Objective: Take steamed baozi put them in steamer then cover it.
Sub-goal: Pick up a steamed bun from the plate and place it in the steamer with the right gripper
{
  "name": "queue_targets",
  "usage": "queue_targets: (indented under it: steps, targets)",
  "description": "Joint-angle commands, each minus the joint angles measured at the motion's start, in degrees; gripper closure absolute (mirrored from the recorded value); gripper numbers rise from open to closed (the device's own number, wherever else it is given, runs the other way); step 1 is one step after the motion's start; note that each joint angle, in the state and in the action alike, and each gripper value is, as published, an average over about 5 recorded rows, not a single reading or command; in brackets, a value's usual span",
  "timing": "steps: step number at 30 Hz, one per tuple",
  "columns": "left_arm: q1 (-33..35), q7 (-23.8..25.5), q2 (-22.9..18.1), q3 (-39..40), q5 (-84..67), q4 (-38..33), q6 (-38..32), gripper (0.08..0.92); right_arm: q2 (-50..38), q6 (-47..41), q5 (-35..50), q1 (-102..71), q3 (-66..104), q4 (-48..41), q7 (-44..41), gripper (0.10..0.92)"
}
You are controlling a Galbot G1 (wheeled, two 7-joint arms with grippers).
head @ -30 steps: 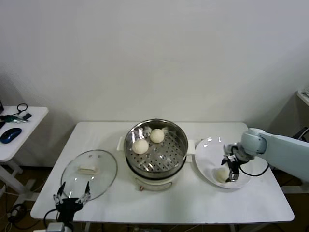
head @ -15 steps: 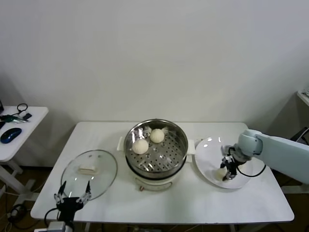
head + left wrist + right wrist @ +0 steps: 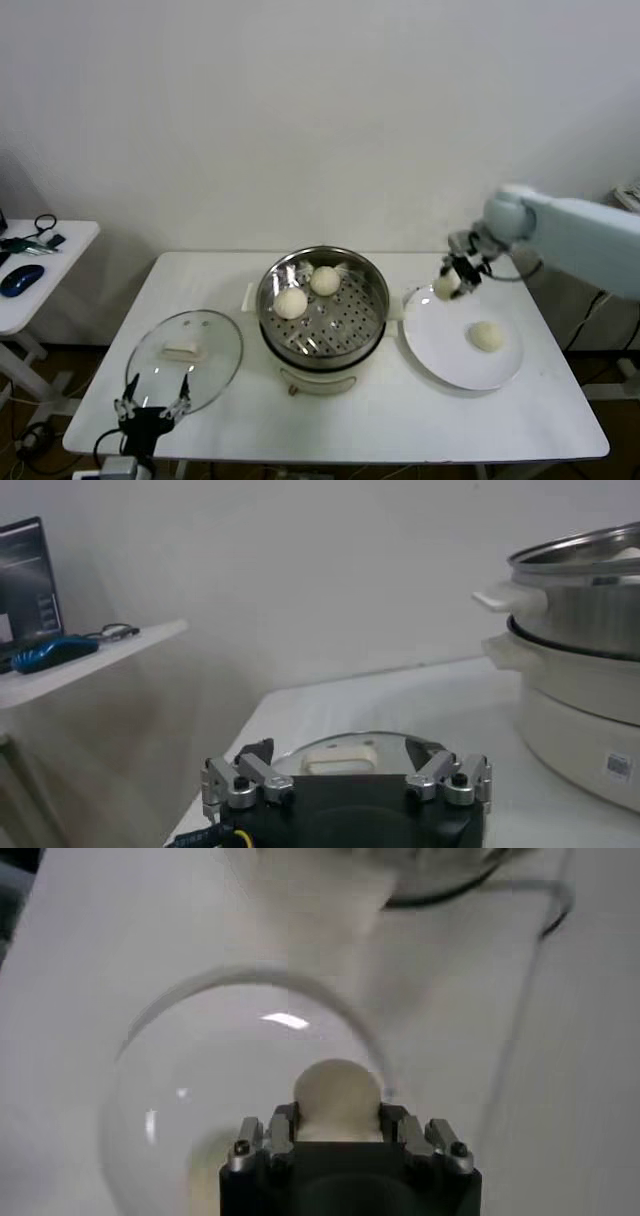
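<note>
From the head view, the right gripper is only partly masking the baozi it is carrying, so most of it is showing above the far rim of the white plate. The right wrist view is giving the clearer look: a smooth, cream-white dome is sitting pinched between the right gripper's two fingers, lifted clear of the plate below. The steamer at the top of that picture is blurred and cut off.

Another baozi is lying on the plate, toward its 3 o'clock side. Two more buns are resting on the perforated floor of the shiny steamer: one at about 9 o'clock, the other near 12 o'clock.

The cover is lying flat on the table at the steamer's 8 o'clock, its cream handle facing up. The left gripper is hanging at the table's near edge just beside the cover, fingers spread apart. The left wrist view is showing what the head view is not: the steamer's side wall stacked on its white pot base, with the cover's handle just beyond the left gripper.
</note>
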Motion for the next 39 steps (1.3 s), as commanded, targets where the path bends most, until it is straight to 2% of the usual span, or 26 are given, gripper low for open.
queue_targets:
  steps: [1, 6, 10, 23, 39]
  targets:
    - [0.0, 0.0, 0.1, 0.0, 0.1, 0.1, 0.2, 0.177, 11.9, 15.0, 0.3, 17.9, -1.3, 6.1, -2.5, 0.475]
    - [0.0, 0.0, 0.0, -0.2, 0.2, -0.1, 0.4, 0.177, 16.7, 18.3, -2.3, 15.5, -0.7, 18.1, 0.1, 0.481]
    - [0.2, 0.0, 0.0, -0.6, 0.2, -0.3, 0.6, 0.177, 19.3, 21.1, -6.5, 10.5, -0.3, 22.3, 1.6, 0.482]
    - [0.4, 0.0, -0.2, -1.1, 0.6, -0.4, 0.7, 0.177, 21.5, 22.4, -17.8, -2.8, -1.7, 18.1, 3.8, 0.475]
    - [0.8, -0.3, -0.2, -1.0, 0.6, -0.2, 0.3, 0.177, 21.7, 21.7, -20.2, -4.9, -2.5, 16.0, 4.1, 0.447]
